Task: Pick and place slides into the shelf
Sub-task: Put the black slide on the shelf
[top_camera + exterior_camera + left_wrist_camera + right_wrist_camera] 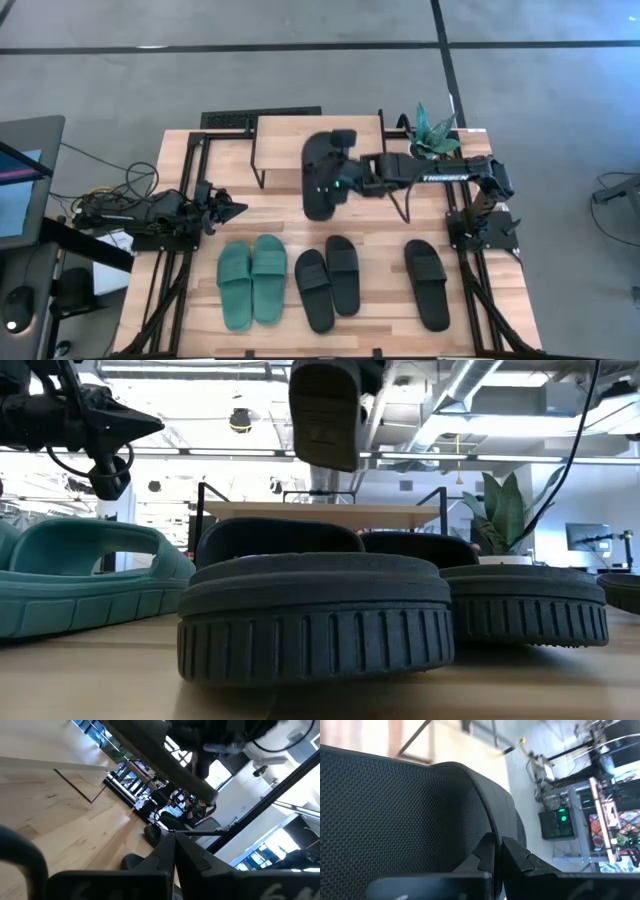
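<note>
Two slides [253, 282] are dark green, four slides [328, 275] matte black with ribbed soles. The shelf [318, 135] top and surface [380, 235] are light wood.

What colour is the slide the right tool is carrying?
Black: the slide in the right tool shows best in the high view.

My overhead camera looks straight down on the whole desk [280, 215]. Low camera sits at desk level, very near the black slides [315, 615]; both views share them. Wrist cameras look past each end effector.
</note>
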`<control>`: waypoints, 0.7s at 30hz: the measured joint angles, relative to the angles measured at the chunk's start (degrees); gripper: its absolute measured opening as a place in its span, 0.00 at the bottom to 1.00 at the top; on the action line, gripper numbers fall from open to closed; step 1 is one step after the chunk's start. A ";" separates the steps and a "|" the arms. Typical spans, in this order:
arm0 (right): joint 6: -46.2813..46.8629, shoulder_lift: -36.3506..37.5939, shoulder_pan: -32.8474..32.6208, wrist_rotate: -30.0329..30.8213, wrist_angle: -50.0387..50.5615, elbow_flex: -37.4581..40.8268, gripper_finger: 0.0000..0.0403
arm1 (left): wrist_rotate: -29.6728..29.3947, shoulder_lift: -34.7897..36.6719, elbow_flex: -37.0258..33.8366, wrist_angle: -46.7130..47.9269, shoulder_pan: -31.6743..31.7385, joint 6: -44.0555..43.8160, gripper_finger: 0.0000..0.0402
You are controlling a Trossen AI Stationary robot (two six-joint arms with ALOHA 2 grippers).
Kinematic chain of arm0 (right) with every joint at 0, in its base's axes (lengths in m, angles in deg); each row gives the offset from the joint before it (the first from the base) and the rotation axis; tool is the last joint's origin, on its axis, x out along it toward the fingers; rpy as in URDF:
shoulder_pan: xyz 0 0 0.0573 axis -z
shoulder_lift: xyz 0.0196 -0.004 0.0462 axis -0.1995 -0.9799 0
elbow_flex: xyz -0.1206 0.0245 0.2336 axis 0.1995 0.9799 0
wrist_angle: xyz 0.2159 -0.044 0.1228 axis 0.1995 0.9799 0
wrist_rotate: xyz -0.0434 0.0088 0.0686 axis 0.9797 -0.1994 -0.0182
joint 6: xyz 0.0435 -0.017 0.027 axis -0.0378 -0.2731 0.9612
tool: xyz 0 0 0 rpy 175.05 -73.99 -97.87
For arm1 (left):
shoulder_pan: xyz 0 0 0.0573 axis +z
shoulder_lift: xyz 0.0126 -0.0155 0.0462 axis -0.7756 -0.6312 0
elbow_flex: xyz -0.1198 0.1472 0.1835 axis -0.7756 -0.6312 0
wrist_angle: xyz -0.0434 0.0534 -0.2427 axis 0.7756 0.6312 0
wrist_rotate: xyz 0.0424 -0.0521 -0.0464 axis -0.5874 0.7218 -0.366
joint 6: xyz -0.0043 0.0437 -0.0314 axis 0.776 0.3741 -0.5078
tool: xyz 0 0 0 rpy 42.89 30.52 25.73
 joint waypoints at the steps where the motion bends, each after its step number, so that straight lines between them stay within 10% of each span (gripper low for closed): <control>1: -1.64 0.00 1.05 -0.78 -2.04 0.00 0.00 | -0.01 0.00 0.00 0.00 0.00 0.44 0.00; 21: -20.82 -8.45 11.59 -9.76 -24.90 -0.07 0.00 | -6.43 0.02 0.00 -0.12 0.02 1.83 0.00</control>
